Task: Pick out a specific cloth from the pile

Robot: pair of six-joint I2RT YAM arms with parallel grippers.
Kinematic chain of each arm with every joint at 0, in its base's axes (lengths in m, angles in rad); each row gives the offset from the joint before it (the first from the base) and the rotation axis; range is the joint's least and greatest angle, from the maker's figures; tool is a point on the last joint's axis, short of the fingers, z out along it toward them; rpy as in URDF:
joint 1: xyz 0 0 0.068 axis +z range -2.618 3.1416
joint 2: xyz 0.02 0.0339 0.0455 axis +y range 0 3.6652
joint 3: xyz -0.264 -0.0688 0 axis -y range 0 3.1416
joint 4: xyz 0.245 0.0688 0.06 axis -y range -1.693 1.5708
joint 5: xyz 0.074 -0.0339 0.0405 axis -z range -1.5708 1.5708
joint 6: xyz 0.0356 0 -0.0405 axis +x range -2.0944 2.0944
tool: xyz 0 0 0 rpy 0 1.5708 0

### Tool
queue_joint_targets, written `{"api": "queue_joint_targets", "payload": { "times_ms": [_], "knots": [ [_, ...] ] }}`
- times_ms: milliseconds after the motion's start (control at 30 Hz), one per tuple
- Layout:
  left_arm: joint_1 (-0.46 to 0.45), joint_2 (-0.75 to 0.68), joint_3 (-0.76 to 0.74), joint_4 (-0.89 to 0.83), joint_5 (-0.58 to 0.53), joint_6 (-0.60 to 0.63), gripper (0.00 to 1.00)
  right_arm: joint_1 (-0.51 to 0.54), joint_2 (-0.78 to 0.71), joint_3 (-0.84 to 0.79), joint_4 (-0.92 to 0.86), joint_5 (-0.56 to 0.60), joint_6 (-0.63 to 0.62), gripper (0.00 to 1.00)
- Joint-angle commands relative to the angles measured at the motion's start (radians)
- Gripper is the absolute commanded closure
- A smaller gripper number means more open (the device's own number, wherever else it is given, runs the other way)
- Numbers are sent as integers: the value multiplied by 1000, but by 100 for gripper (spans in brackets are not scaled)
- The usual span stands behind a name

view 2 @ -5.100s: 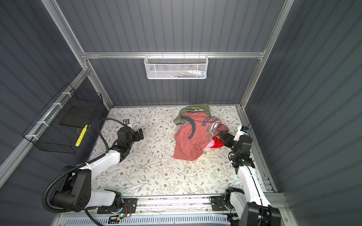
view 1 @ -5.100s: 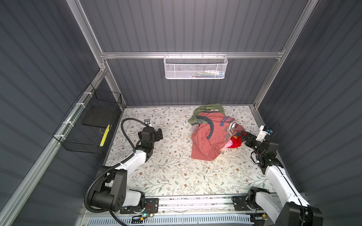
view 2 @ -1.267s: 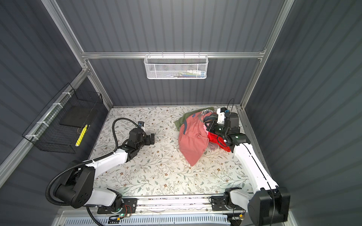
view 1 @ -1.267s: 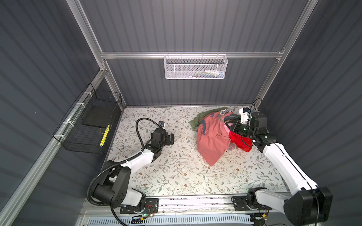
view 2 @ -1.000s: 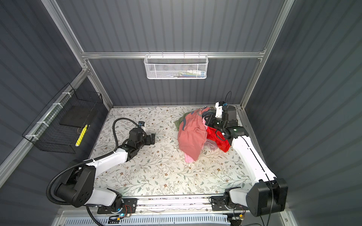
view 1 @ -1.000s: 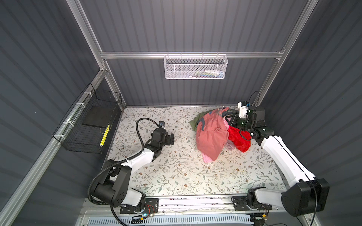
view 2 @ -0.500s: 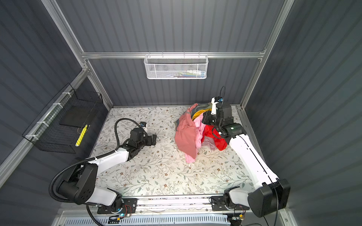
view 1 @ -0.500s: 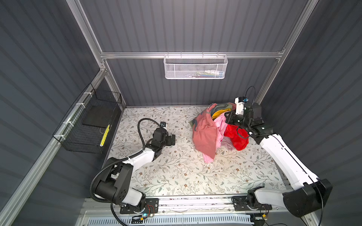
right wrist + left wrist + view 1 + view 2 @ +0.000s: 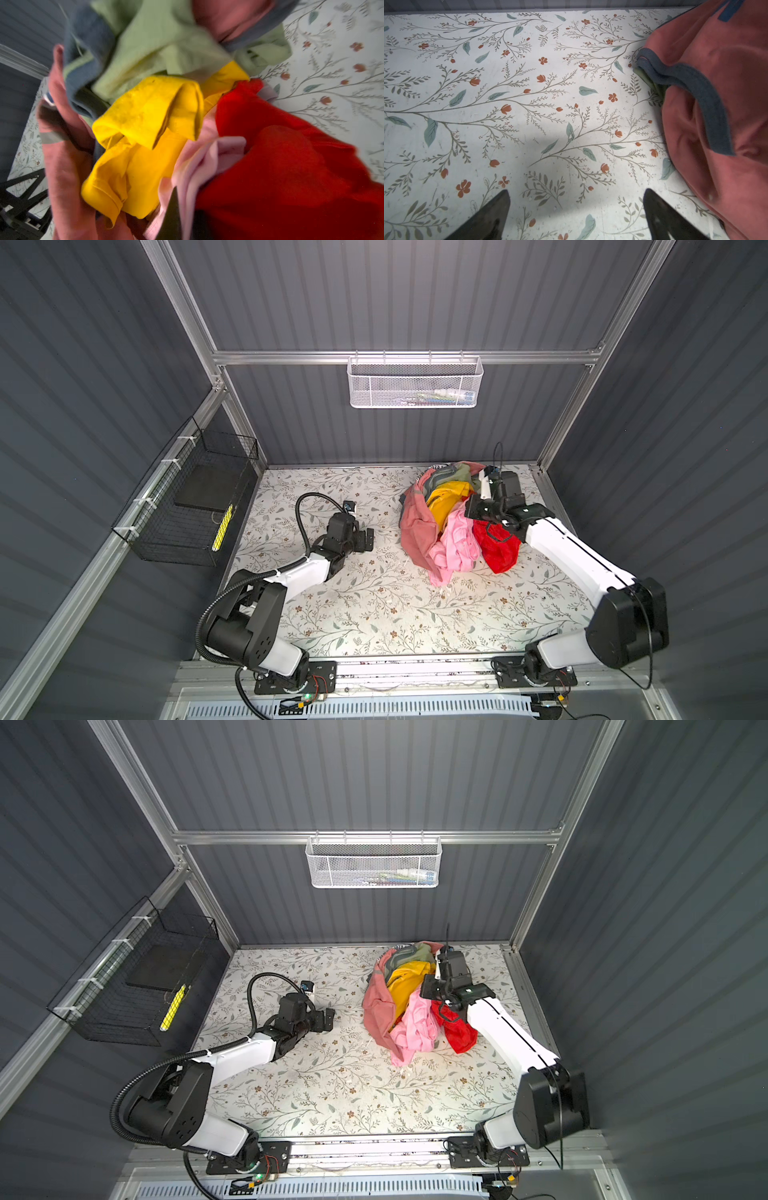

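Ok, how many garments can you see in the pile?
5: salmon shirt left, green garment at back, yellow cloth centre, light pink garment in front, red garment right. More may be hidden underneath.

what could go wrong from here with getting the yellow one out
1. The right pincer is shut and seems to pinch the light pink soft garment, not the mustard-yellow soft cloth. Lifting may bring out the wrong piece.
2. The yellow cloth lies tucked between the salmon-pink shirt with grey trim and the pink garment, so it may drag neighbours along.
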Motion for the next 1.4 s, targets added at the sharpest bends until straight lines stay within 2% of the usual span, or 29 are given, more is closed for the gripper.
{"api": "queue_joint_targets", "payload": {
  "times_ms": [0,133,267,300,333,400,467,500,533,667,700,733,1000,1133,1300,1367],
  "knots": [
    [-9,22,43,-23,27,16,0,23,80,31,38,-48,-17,100],
    [-17,30,65,-32,53,16,0,22,146,25,48,-53,-23,100],
    [-48,36,88,-53,36,40,2,11,119,-21,51,-24,-37,99],
    [-65,37,98,-59,20,53,2,3,106,-38,49,-11,-36,91],
    [-82,35,110,-65,6,67,2,-8,92,-57,49,-1,-33,75],
    [-105,33,137,-74,-19,86,2,-31,72,-90,46,5,-33,54],
    [-115,26,165,-74,-22,92,2,-53,55,-118,32,8,-37,48],
    [-119,23,185,-71,-20,100,2,-62,39,-140,35,13,-38,37],
    [-125,22,208,-73,-19,112,2,-68,16,-166,49,17,-42,33],
    [-155,55,341,-117,-1,192,2,-78,-64,-243,107,8,-57,24],
    [-166,70,386,-131,11,215,2,-78,-72,-252,108,9,-62,15],
    [-177,89,433,-148,25,241,2,-79,-78,-259,106,13,-64,10],
    [-271,297,808,-333,159,467,5,-101,-180,-378,184,17,-82,4],
    [-322,412,942,-426,156,563,7,-123,-271,-446,218,2,-108,1],
    [-347,564,1115,-529,165,613,17,-177,-325,-479,202,-53,-117,1],
    [-358,606,1156,-537,135,626,16,-190,-343,-489,197,-57,-119,1]
  ]
}}
